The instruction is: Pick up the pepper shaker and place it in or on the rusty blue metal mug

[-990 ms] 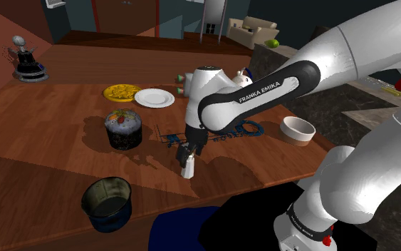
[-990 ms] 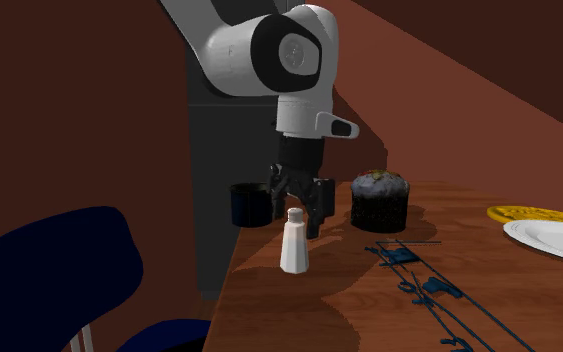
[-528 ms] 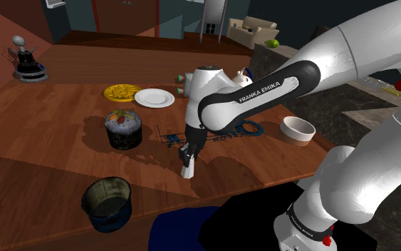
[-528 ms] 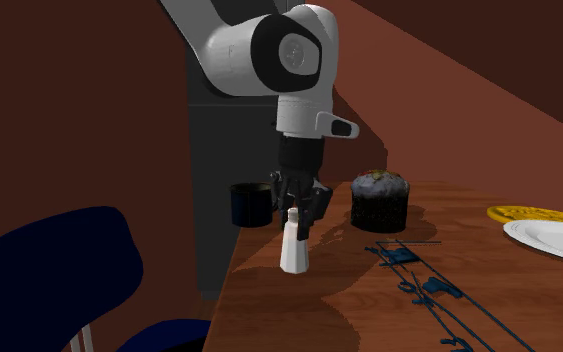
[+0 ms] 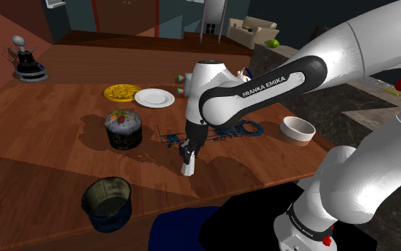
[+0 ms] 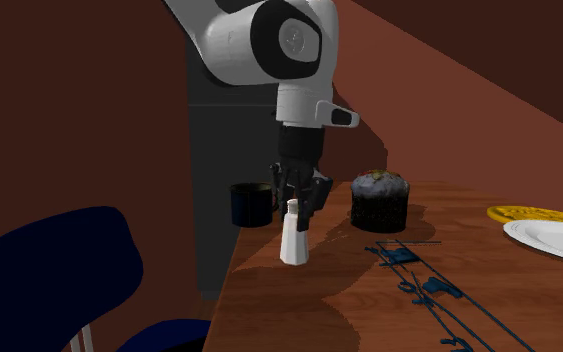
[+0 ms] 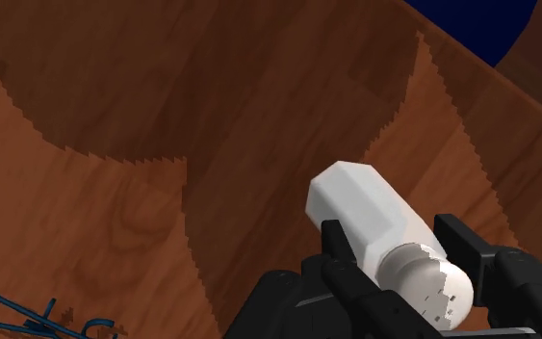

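1. White pepper shaker (image 7: 373, 214): plain faceted body, rounded cap dotted with small holes.
2. Clasped near the neck between the two black fingers (image 7: 339, 252) of the gripper (image 7: 400, 255), pressed in on both sides.
3. Body pointing out past the fingertips, toward the brown wooden table (image 7: 115, 193).
4. Base perhaps barely off the wood; hard to judge.
5. Dark blue mug (image 5: 107, 203) well apart from the fingers, open side up.
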You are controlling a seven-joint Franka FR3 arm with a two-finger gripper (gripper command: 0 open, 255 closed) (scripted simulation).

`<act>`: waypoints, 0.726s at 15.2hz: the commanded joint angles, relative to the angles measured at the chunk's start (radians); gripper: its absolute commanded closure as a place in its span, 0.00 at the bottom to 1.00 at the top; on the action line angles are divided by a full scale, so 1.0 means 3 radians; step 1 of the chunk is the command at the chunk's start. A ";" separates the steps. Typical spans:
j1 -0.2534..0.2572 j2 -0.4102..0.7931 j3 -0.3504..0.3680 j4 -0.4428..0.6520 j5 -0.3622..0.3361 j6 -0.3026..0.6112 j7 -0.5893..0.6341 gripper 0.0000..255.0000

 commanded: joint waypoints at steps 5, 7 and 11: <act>-0.0005 -0.0157 -0.0023 0.0137 -0.0007 -0.0294 0.0014 1.00; -0.0006 -0.0203 -0.0031 0.0190 -0.0011 -0.0392 0.0020 1.00; -0.0010 -0.0285 -0.0046 0.0302 -0.0019 -0.0586 0.0034 1.00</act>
